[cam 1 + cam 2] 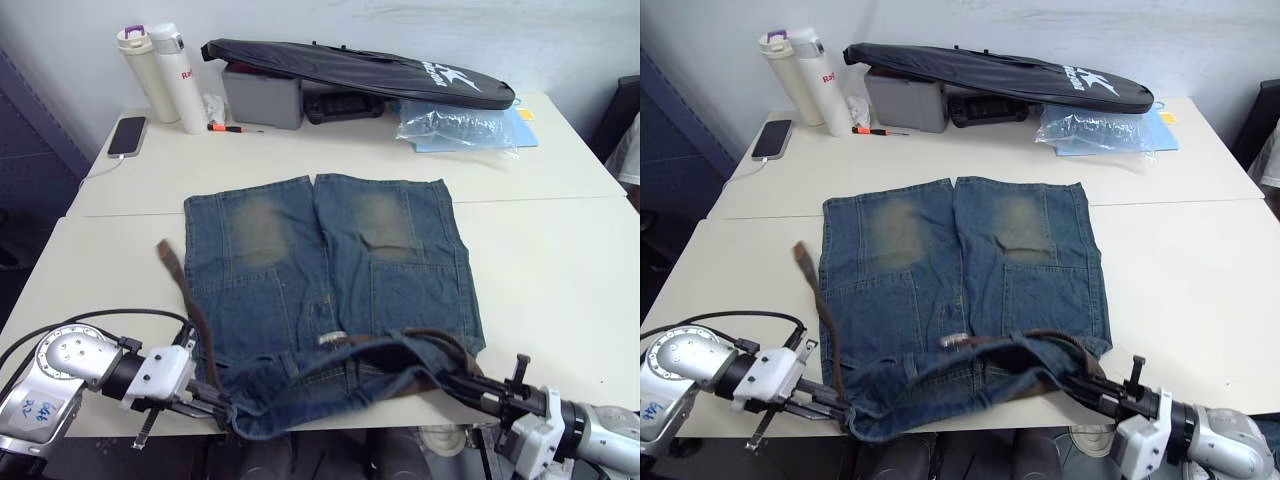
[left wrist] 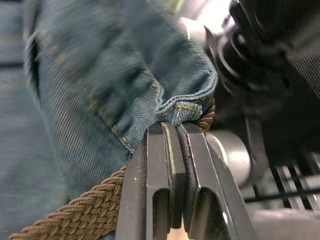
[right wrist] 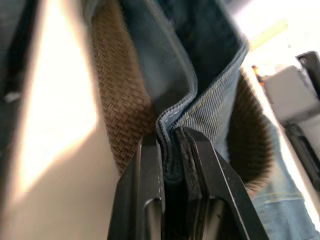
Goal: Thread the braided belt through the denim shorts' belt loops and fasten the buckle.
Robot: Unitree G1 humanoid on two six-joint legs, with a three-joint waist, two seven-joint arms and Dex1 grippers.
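Lying flat on a pale table [image 1: 560, 270], legs toward the far side and waistband toward the near edge: the denim shorts [image 1: 330, 270], faded blue with two lighter worn patches. Running up past the left side of the shorts and bending across the rumpled waistband: the braided belt [image 1: 190, 310], dark brown, its free end resting on the table at the left. Glinting at mid-waistband: a small silver piece [image 1: 333, 339], possibly the buckle, too small to tell. Pinching the near left corner of the waistband: the left gripper [image 1: 205, 405], jaws narrow, closed on a fold of denim with the braid just beside it, as seen from the left wrist. Clamped on the near right corner: the right gripper [image 1: 470, 385], jaws likewise closed on a stitched denim edge, braided strap on both sides of the fold in the right wrist view. Ranged along the far edge, well apart from the shorts: two white bottles [image 1: 160, 75], a phone [image 1: 127, 135], a grey box [image 1: 262, 95], a long black zipped bag [image 1: 360, 70], a clear plastic bag [image 1: 455, 125].
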